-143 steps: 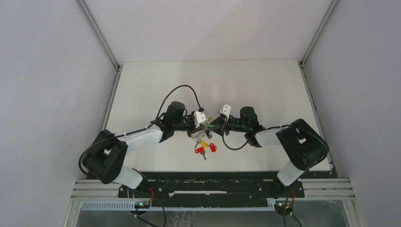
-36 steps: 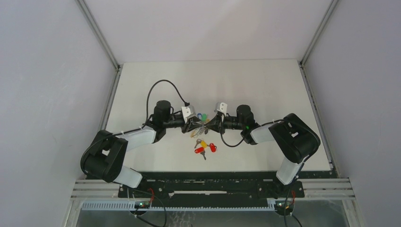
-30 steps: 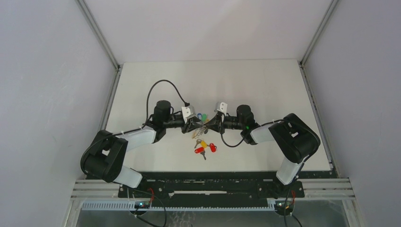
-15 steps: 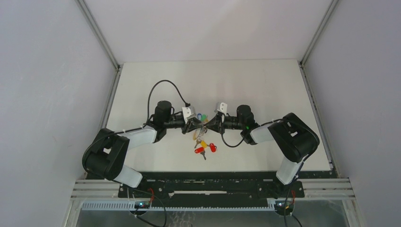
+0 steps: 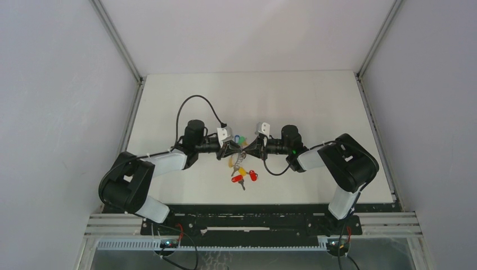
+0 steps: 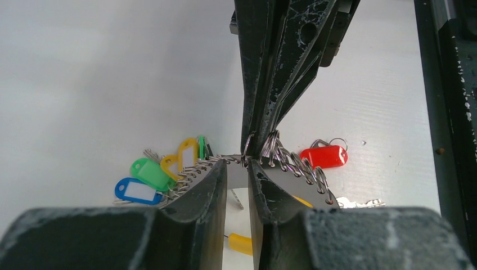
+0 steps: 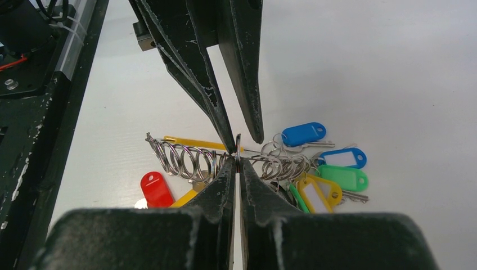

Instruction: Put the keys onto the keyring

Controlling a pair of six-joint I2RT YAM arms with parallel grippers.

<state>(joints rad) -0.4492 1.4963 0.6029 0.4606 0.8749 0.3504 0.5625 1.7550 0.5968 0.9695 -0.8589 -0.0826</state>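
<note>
1. Seen from above, two robot arms meet tip to tip over the middle of a white table (image 5: 315, 107).
2. The keyring (image 5: 241, 147), a thin silver metal ring carrying green, blue and yellow oval plastic tags, sits low between the two grippers. Its tags appear to rest on the surface.
3. A coil of silver wire loops (image 7: 185, 160) trails from one side of the ring, with an orange-yellow band (image 7: 188, 143) beside it.
4. The right gripper (image 7: 237, 163) is pinched tight on the bare wire of the ring, with no gap showing between its fingers.
5. The left gripper (image 6: 239, 169) faces it from the other side. Its jaws stand a narrow gap apart and straddle the same wire, and they are not visibly clamped on it.
6. The loose keys (image 5: 243, 175), small silver metal keys with red and yellow oval tags, lie flat on the table just on the near side of the keyring, apart from it.
7. The ring is probably light, stiff and springy, and its smooth wire is likely to slip or twist in a pinch. It is best held on bare wire, clear of the dangling tags.
8. Each key looks thin and hard to lift off the table. The plastic tag offers the fuller grip and leaves the key's own small loop free for threading.
</note>
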